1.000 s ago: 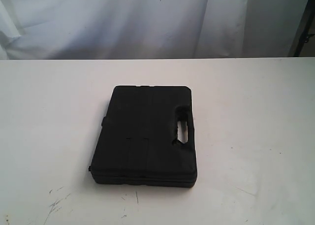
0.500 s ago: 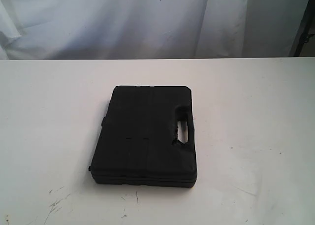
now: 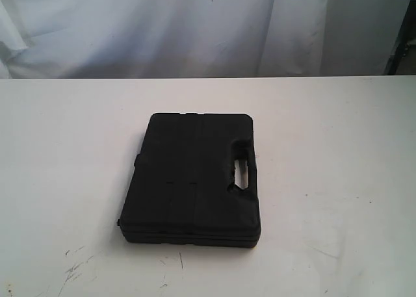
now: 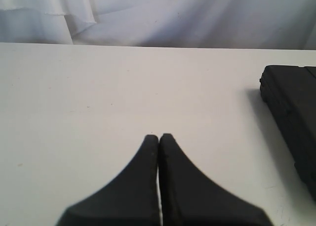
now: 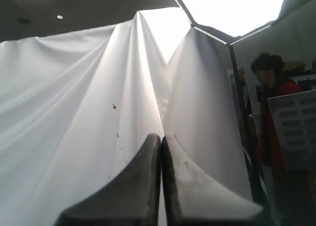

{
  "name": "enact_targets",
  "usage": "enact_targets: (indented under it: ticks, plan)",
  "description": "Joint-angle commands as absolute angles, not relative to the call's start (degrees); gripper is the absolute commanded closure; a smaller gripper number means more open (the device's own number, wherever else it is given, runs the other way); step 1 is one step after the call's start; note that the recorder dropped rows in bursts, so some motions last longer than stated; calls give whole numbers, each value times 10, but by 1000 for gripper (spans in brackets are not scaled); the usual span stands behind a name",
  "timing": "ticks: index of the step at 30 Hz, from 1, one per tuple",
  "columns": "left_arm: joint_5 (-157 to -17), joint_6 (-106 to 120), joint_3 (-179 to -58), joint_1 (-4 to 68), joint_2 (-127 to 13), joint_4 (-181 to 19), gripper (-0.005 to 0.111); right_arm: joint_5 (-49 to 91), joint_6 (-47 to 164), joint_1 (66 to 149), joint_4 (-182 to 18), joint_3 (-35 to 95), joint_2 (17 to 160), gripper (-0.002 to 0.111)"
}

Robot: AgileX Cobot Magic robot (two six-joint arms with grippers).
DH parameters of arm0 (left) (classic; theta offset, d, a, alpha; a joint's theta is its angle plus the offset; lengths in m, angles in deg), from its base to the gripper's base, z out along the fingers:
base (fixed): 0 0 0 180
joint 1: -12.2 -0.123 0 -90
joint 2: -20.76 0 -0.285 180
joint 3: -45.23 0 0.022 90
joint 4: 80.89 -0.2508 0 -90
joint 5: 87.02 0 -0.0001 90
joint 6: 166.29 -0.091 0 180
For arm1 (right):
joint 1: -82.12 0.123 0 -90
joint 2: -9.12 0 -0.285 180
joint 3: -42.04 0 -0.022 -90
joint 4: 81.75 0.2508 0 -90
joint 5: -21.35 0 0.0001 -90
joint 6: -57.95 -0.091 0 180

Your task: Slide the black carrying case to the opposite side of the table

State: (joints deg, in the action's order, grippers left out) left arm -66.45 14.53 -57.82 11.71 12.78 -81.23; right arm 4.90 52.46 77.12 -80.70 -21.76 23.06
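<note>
Black case (image 4: 292, 107) apart from left tool (image 4: 158, 136)

No text, label, brand, number or sign can be read in any view. The case (image 3: 192, 180) shows only bare black moulded plastic with no lettering. In the right wrist view a pale panel (image 5: 295, 129) beside a person carries rows of marks that are too blurred to make out
</note>
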Motion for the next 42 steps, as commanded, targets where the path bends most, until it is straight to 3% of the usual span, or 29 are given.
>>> enact_targets:
  ticks: [1, 12, 21, 33, 42]
  plan:
    - [-673, 150, -576, 116, 130, -814, 107, 123, 526, 771, -809, -126, 332, 108]
    - [-673, 150, -576, 116, 130, -814, 107, 371, 531, 849, -809, 48, 600, 108]
    - [-673, 150, -576, 116, 130, -814, 107, 595, 531, 890, -742, 61, 740, 108]
    - [-673, 150, -576, 116, 130, -814, 107, 544, 616, 890, -663, 65, 747, 108]
    - [-673, 150, -576, 116, 130, -814, 107, 623, 585, 940, -658, 170, 856, 108]
